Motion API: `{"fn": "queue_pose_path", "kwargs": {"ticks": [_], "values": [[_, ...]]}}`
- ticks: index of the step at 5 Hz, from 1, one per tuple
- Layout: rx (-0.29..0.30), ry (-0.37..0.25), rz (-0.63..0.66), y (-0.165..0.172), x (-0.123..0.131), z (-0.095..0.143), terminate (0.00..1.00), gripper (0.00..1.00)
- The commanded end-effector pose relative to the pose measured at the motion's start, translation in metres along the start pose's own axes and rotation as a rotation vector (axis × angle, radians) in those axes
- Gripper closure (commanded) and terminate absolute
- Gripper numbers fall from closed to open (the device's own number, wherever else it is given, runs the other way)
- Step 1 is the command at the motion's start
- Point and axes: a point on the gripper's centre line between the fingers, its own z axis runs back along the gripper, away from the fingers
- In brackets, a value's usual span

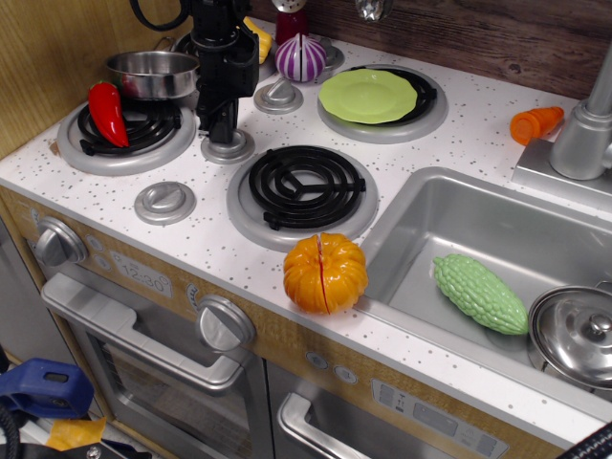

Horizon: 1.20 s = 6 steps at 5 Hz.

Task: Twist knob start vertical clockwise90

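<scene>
The knob (232, 149) is a small matte grey dial on the stove top, between the left burner and the front middle burner. Only its round disc base shows; its fin is hidden by my fingers. My black gripper (221, 132) comes straight down onto it from above and its jaws stand closed around the fin. The gripper body looks narrow, seen side-on from this camera.
A second finned grey dial (279, 94) stands behind, and a flatter grey dial (164, 201) in front left. A red pepper (107, 110) lies on the left burner beside a steel pot (151, 73). A green plate (368, 95), an orange pumpkin (325, 273) and the sink (449, 225) lie to the right.
</scene>
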Motion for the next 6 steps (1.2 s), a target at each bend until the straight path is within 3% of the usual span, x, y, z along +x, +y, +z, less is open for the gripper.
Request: {"fn": "queue_pose_path", "kwargs": {"ticks": [1, 2, 3, 5, 6], "values": [[-0.115, -0.044, -0.18, -0.049, -0.067, -0.015, 0.0, 1.0], [-0.181, -0.034, -0.302, -0.064, -0.079, -0.004, 0.0, 1.0], [-0.224, -0.05, -0.318, -0.083, -0.081, 0.001, 0.0, 1.0], [-0.248, -0.086, -0.19, -0.083, -0.07, 0.003, 0.0, 1.0], [-0.248, -0.086, -0.19, -0.083, -0.07, 0.003, 0.0, 0.0]]}}
